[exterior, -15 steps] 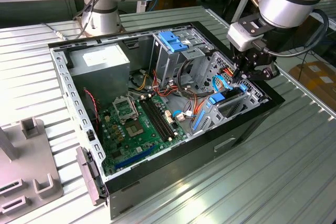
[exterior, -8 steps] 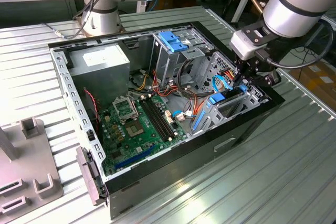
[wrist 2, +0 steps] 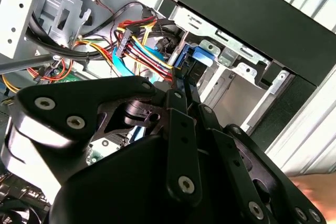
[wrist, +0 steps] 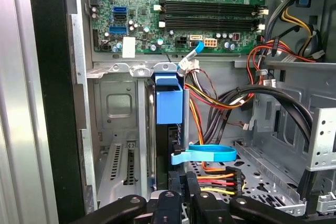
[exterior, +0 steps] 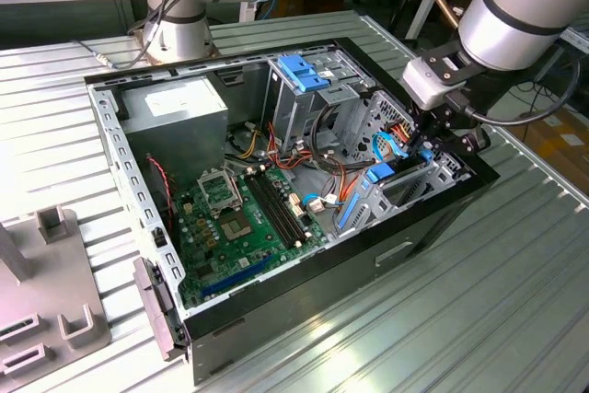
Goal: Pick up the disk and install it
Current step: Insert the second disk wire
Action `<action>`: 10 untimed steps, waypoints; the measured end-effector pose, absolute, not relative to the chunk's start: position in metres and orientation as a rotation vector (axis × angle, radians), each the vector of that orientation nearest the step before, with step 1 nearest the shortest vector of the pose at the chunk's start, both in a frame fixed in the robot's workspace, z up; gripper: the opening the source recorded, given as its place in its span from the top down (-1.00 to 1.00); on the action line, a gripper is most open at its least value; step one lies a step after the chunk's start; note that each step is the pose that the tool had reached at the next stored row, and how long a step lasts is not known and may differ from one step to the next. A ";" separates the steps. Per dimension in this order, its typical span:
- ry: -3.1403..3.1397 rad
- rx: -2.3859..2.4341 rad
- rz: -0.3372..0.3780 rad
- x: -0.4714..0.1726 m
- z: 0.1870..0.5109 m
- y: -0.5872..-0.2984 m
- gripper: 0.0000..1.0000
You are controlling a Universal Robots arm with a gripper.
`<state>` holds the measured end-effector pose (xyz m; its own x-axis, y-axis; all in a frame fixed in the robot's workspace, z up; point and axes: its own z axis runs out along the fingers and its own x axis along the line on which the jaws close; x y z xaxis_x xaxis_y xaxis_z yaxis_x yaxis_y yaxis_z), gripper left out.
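Ribbed metal bench, open PC case, gripper closed on the disk standing edgewise in the right-hand bay; stiff, fragile, best held by the blue rail.

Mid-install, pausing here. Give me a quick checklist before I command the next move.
1. Computer case open, drive bay reachable: ok.
2. Disk standing on edge in the bay: ok.
3. Gripper lined up at the disk's end: ok.
4. Disk fully seated: cannot tell.
5. Blue cable loop clear of the gripper: not ok, it lies close beside it and might snag.
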<state>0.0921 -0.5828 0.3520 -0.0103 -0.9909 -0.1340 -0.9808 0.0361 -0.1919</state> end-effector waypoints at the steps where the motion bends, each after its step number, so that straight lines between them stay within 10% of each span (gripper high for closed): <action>1: 2.080 -2.033 -0.064 0.092 0.352 -0.583 0.68; 10: 2.077 -2.037 -0.064 0.091 0.343 -0.584 0.68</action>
<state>0.0914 -0.5837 0.3429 -0.0061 -0.9910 -0.1337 -0.9809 0.0320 -0.1919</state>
